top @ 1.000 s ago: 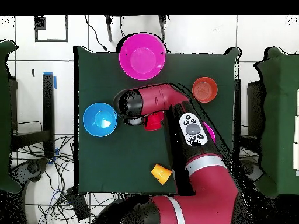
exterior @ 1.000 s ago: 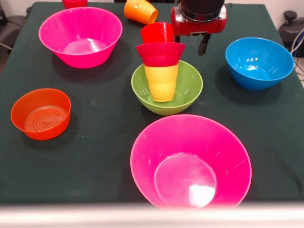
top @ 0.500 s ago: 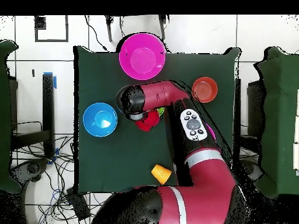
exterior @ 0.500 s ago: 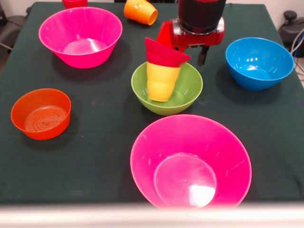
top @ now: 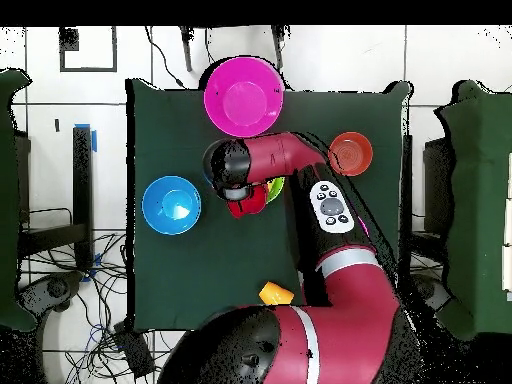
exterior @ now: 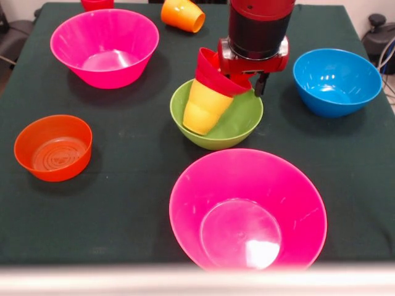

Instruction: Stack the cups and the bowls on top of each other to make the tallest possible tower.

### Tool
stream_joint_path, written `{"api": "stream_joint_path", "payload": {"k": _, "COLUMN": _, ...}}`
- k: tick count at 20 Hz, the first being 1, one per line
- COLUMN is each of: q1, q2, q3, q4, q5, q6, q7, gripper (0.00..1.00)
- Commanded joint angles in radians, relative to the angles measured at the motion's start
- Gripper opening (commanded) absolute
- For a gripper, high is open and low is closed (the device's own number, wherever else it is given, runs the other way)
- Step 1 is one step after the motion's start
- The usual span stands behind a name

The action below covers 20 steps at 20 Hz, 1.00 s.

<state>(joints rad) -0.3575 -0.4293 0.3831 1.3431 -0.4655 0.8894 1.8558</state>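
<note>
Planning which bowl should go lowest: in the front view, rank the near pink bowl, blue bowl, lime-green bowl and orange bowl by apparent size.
1. Near pink bowl, though nearness inflates it.
2. Blue bowl and lime-green bowl: alike.
3. Orange bowl.

Front camera low and close, overhead straight down, sharing green-clothed table point(exterior: 123, 185)

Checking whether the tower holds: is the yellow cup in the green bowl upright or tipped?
Tipped. The yellow cup leans in the lime-green bowl, with the small red bowl slanted on top of it.

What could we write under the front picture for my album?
Robot gripper beside a leaning tower: yellow cup and red bowl tipping in the green bowl.
</note>
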Motion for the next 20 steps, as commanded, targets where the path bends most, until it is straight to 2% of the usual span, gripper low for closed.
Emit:
{"api": "stream_joint_path", "payload": {"k": 1, "q1": -0.010, "q2": 0.044, "q3": 0.032, "q4": -0.045, "q5": -0.072, "q6": 0.066, "q7": -0.224, "gripper": 1.00}}
{"api": "stream_joint_path", "payload": {"k": 5, "q1": -0.028, "q2": 0.034, "q3": 0.029, "q4": -0.025, "q5": -0.089, "q6": 0.068, "q7": -0.263, "gripper": 1.00}}
{"api": "stream_joint_path", "payload": {"k": 8, "q1": -0.034, "q2": 0.039, "q3": 0.030, "q4": -0.046, "q5": -0.101, "q6": 0.093, "q7": -0.300, "gripper": 1.00}}
{"api": "stream_joint_path", "payload": {"k": 9, "q1": -0.045, "q2": 0.025, "q3": 0.030, "q4": -0.043, "q5": -0.111, "q6": 0.117, "q7": -0.342, "gripper": 1.00}}
{"api": "stream_joint_path", "payload": {"k": 12, "q1": -0.130, "q2": -0.048, "q3": 0.060, "q4": 0.002, "q5": -0.098, "q6": 0.171, "q7": -0.472, "gripper": 1.00}}
{"api": "stream_joint_path", "payload": {"k": 17, "q1": -0.164, "q2": -0.026, "q3": 0.077, "q4": -0.015, "q5": -0.130, "q6": 0.148, "q7": -0.508, "gripper": 1.00}}
{"api": "stream_joint_path", "payload": {"k": 20, "q1": -0.174, "q2": -0.008, "q3": 0.088, "q4": -0.053, "q5": -0.132, "q6": 0.176, "q7": -0.539, "gripper": 1.00}}
